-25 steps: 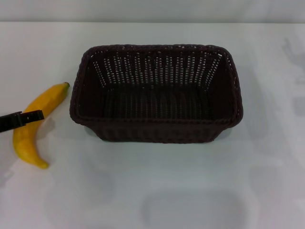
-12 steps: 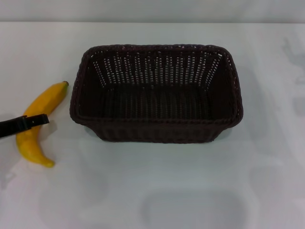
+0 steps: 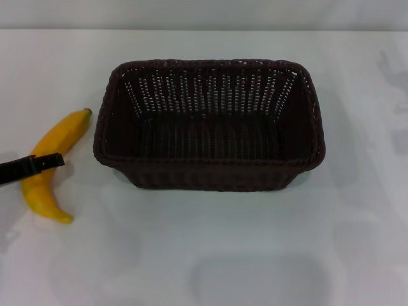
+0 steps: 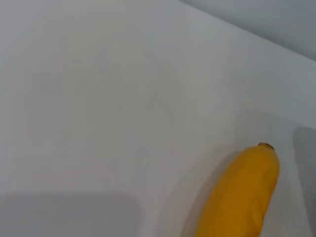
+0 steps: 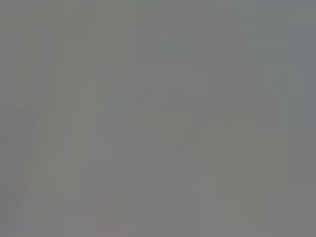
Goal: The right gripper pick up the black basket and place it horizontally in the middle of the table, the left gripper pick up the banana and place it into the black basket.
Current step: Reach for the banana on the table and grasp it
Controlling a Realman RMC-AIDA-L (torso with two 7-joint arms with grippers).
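Observation:
The black basket (image 3: 210, 172) stands lengthwise across the middle of the white table (image 3: 223, 255), open side up and empty. The yellow banana (image 3: 58, 135) lies on the table to its left, dark stem tip pointing away from me. My left gripper (image 3: 52, 160) reaches in from the left edge, and its black finger bar lies across the banana's middle, still open. The left wrist view shows the banana's end (image 4: 244, 192) close up on the white table. My right gripper is out of view; its wrist view shows only plain grey.
The table's far edge (image 3: 204, 29) runs along the top of the head view. White tabletop lies in front of the basket and to its right.
My left gripper has moved slightly right and down over the banana. The banana has shifted a little to the right with it. The basket has not moved.

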